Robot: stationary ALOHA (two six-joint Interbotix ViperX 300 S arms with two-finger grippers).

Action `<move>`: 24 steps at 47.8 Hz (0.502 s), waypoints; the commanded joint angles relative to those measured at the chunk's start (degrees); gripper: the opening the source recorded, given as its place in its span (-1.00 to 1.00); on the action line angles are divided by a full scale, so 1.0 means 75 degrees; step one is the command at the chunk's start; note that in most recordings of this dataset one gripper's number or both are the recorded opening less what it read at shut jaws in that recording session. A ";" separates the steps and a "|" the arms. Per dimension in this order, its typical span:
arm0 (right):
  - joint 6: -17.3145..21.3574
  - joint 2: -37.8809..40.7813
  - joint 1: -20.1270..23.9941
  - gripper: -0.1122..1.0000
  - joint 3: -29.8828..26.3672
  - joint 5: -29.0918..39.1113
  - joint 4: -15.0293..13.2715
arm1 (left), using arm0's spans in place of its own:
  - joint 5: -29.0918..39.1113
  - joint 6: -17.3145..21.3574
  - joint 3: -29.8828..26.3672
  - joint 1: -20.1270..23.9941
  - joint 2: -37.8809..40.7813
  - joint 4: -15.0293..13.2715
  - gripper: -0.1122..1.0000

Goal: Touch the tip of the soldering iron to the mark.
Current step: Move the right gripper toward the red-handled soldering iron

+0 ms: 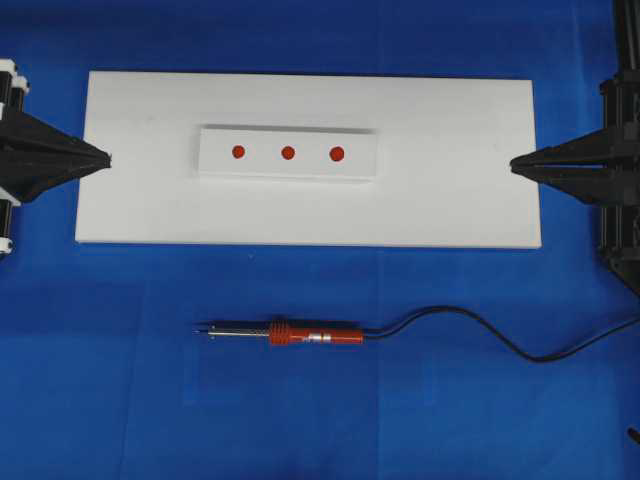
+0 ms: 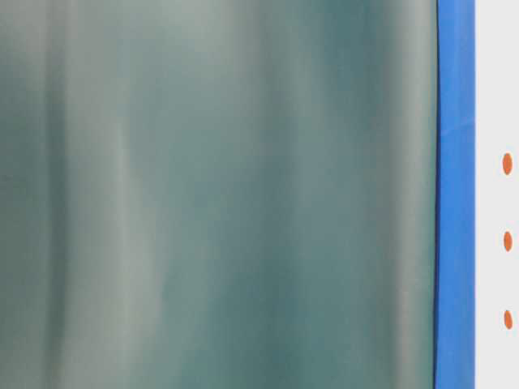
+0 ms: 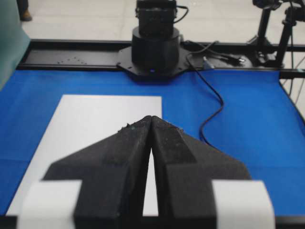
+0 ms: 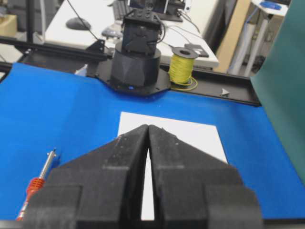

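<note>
The soldering iron lies flat on the blue cloth in front of the white board, silver tip pointing left, black cord trailing right; its shaft and red handle show low left in the right wrist view. The mark is the middle red dot on the raised white strip; from table level the mark sits at the right edge. My left gripper hovers shut high over the board's left end, tips touching. My right gripper hovers shut high over the board's right end. Neither holds anything.
The white board lies across the middle of the blue cloth. The iron's cord curves off to the right edge. A blurred grey-green sheet fills most of the table-level view. A yellow wire spool stands beside the far arm base.
</note>
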 commanded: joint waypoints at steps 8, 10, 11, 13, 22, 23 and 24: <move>0.0094 0.0164 0.0047 -0.91 -0.0199 0.0316 0.0012 | -0.0117 0.0023 -0.0082 -0.0129 -0.0047 0.0023 -0.80; 0.0105 0.0176 0.0047 -0.91 -0.0234 0.0398 0.0023 | -0.0129 0.0000 -0.0070 -0.0129 -0.0035 0.0023 -0.80; 0.0117 0.0188 0.0059 -0.91 -0.0258 0.0445 0.0035 | -0.0117 0.0000 -0.0070 -0.0141 -0.0035 0.0023 -0.80; 0.0152 0.0199 0.0082 -0.91 -0.0270 0.0480 0.0035 | -0.0129 0.0000 -0.0059 -0.0141 -0.0035 0.0023 -0.80; 0.0492 0.0445 0.0293 -0.91 -0.0375 0.0469 0.0035 | -0.0141 0.0000 -0.0047 -0.0141 -0.0035 0.0023 -0.80; 0.0527 0.0480 0.0328 -0.91 -0.0398 0.0469 0.0035 | -0.0141 0.0000 -0.0047 -0.0129 -0.0035 0.0023 -0.80; 0.0551 0.0527 0.0352 -0.91 -0.0410 0.0469 0.0035 | -0.0141 0.0000 -0.0047 -0.0141 -0.0035 0.0023 -0.80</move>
